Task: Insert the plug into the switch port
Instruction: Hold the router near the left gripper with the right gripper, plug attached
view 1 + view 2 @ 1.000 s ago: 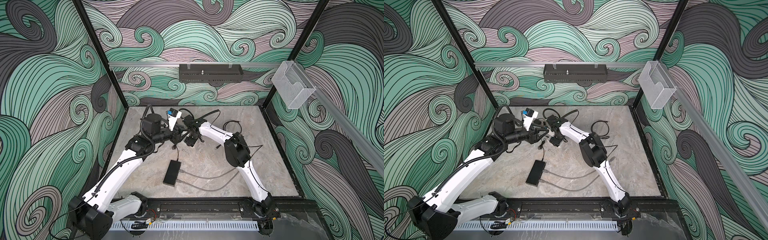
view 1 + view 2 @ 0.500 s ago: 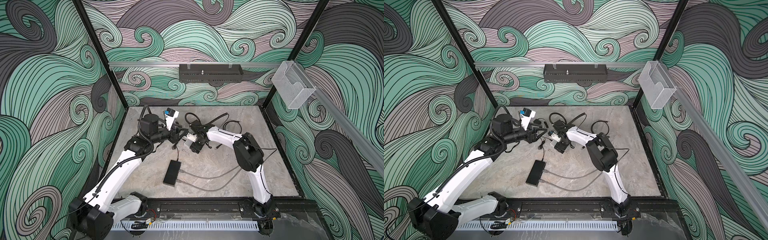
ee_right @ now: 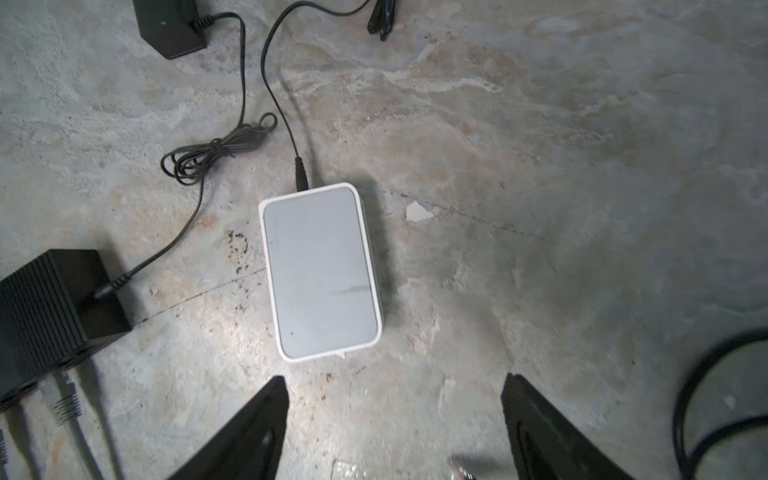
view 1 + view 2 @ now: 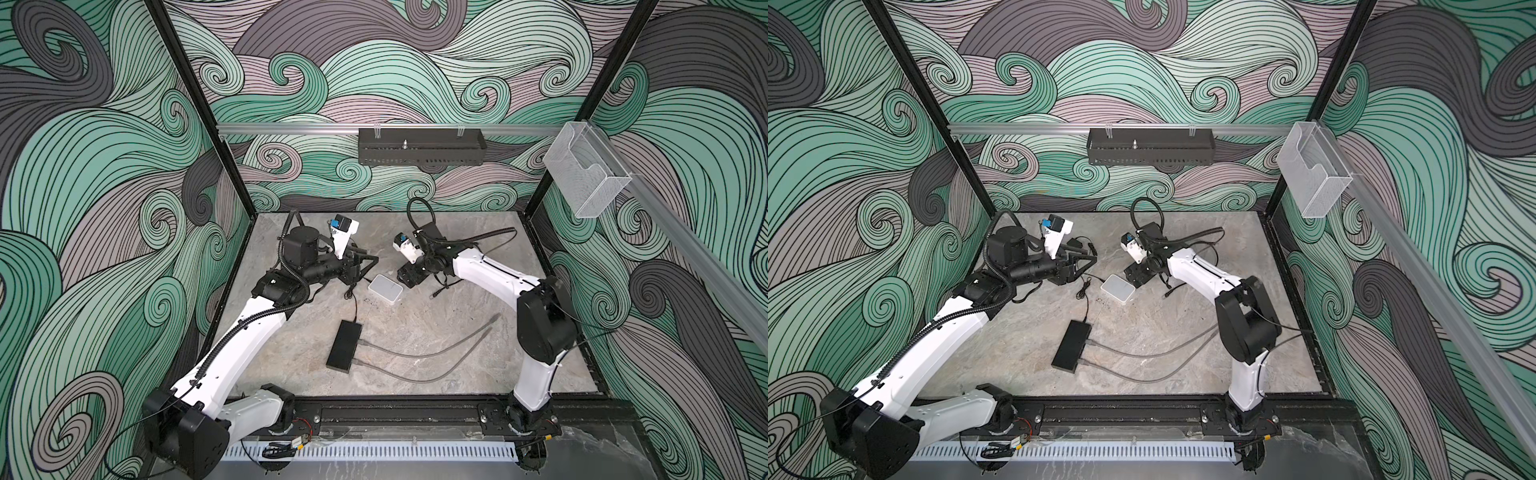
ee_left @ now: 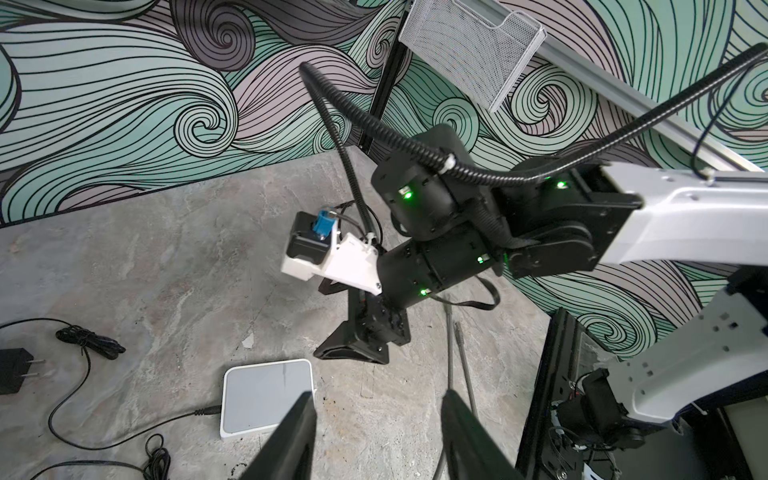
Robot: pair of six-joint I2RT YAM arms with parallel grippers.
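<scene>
Switch (image 3: 322, 270) lies mid-worktop (image 4: 291, 361), long axis running away from the right gripper (image 3: 395, 378), the nearer one, jaws wide and empty. Plug (image 3: 300, 172) seemingly seated in its far end; left gripper (image 5: 377, 394) half-open, empty.

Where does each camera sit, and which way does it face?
Both top views: mounted high at the front, looking down at the table, left arm, right arm and white switch.
Left wrist: on the left arm, facing the right arm past its open left pincer.
Right wrist: on the right arm, looking down at the white switch past its open right pincer.
Shared: every view shows the white switch.
</scene>
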